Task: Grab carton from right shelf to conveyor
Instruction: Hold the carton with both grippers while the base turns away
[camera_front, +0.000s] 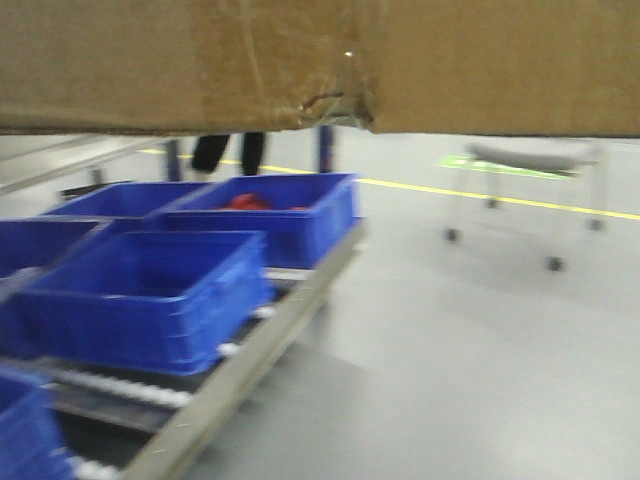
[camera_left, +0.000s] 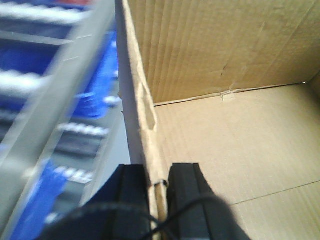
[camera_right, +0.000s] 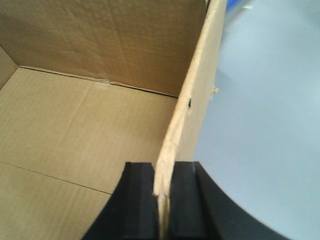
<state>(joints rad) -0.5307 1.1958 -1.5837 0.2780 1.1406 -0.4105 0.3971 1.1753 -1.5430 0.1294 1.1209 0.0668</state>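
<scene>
The brown open carton (camera_front: 320, 60) fills the top of the front view, held up in the air. In the left wrist view my left gripper (camera_left: 160, 182) is shut on the carton's left wall (camera_left: 142, 110), one black finger (camera_left: 132, 187) outside, one inside. In the right wrist view my right gripper (camera_right: 163, 182) is shut on the carton's right wall (camera_right: 192, 100) the same way. The carton's inside (camera_right: 75, 115) looks empty. The conveyor (camera_front: 240, 350), a roller track with a grey rail, runs below at the left.
Several blue plastic bins (camera_front: 150, 290) sit on the conveyor rollers; one farther bin (camera_front: 270, 205) holds something red. A person's dark legs (camera_front: 228, 152) stand behind it. A wheeled stool (camera_front: 530, 190) stands on the grey floor at the right, behind a yellow floor line (camera_front: 480, 195).
</scene>
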